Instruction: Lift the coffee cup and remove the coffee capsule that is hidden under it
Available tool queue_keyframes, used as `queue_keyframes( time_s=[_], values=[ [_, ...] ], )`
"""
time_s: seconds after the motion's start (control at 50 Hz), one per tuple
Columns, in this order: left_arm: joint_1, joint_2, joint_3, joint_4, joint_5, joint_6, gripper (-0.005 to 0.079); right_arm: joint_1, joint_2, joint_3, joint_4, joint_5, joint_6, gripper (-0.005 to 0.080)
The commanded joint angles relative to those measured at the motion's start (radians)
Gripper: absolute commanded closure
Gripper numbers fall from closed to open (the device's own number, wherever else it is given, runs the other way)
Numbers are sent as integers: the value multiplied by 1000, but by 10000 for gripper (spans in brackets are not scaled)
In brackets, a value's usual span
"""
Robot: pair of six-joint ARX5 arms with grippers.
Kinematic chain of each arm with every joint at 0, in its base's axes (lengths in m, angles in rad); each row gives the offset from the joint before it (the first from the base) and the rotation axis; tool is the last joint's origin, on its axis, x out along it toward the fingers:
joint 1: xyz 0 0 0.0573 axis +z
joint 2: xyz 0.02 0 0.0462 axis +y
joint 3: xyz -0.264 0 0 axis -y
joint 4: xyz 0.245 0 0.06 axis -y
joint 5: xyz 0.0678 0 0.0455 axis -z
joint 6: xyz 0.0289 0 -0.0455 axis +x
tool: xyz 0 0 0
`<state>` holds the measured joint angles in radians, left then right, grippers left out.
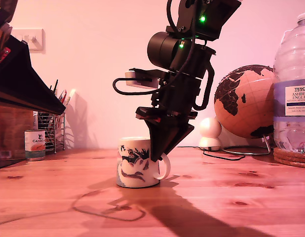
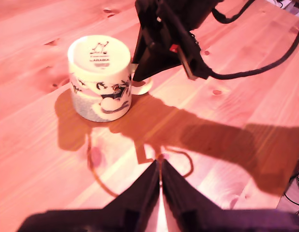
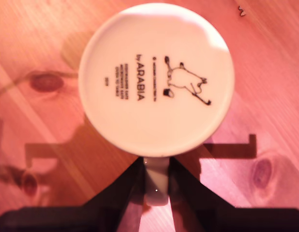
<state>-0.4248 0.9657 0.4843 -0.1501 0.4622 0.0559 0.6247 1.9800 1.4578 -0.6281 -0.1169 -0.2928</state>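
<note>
white coffee cup (image 1: 136, 163) upside down on wooden table (image 1: 231, 197), my second gripper (image 1: 161, 157) at its loop handle, globe (image 1: 244, 101) and water bottle (image 1: 293, 89) at exterior view's right, tin can (image 1: 35, 144) and utensil rack (image 1: 49, 131) at left

A home desk: wooden tabletop (image 1: 251, 197), globe (image 1: 244, 101), pen holder (image 1: 49, 129).

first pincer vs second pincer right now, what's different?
My second pincer straddles the mug handle; my first pincer holds nothing. The second sits low at the upside-down mug; the first hangs above bare table, fingers together. Both have dark, tapered fingers.
</note>
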Motion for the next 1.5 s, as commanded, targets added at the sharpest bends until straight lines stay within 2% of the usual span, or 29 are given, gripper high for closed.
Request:
queue_keyframes(
  time_s=[0.0, 0.62, 0.78, 0.96, 1.02, 1.12, 1.18, 1.36, 1.48],
  values=[
    [-3, 10, 2, 8, 0, 5, 761, 18, -59, 5, 16, -5, 7, 764],
    [-3, 12, 2, 11, -24, 6, 760, 31, -153, 5, 20, -8, 43, 764],
    [-3, 68, 2, 67, -34, 78, 756, 35, -183, 5, 41, -22, 64, 764],
    [-3, 194, 2, 164, -33, 84, 748, 35, -210, 5, 64, -23, 88, 764],
    [-3, 241, 2, 210, -33, 84, 693, 35, -215, 5, 69, -22, 91, 764],
    [-3, 309, 2, 290, -27, 86, 501, 34, -222, 5, 105, -18, 127, 764],
    [-3, 344, 2, 335, -26, 89, 416, 27, -227, 5, 125, -4, 148, 764],
    [-8, 441, 2, 475, -26, 111, 226, 19, -231, 5, 142, 27, 148, 764],
    [-15, 496, 2, 542, -26, 122, 148, 7, -231, 5, 167, 27, 165, 764]
  ],
)
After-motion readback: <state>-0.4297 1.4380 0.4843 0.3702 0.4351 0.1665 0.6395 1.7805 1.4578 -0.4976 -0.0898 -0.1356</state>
